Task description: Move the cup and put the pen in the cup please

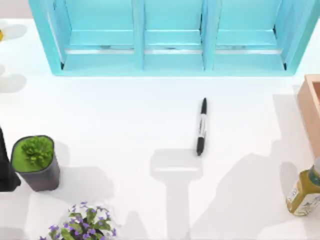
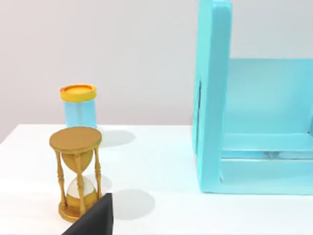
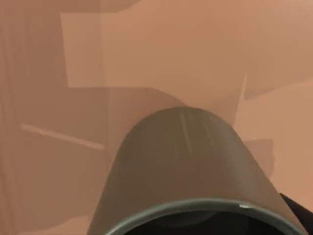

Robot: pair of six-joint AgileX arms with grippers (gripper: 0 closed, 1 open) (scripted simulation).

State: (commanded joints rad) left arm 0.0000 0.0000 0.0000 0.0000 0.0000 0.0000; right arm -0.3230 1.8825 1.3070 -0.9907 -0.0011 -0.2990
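Pen (image 1: 201,127) lies mid-tabletop, long axis near-far; cup (image 3: 188,171) close before right end effector, grip state unclear; left arm parked

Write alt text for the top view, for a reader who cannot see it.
A black pen lies alone near the middle of a white table, pointing roughly toward a turquoise shelf unit along the far edge. A dark pot with a green plant and purple flowers sit at the left, a yellowish bottle and a terracotta box at the right.

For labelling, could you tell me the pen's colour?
Black pen, white-grey label band; top view.
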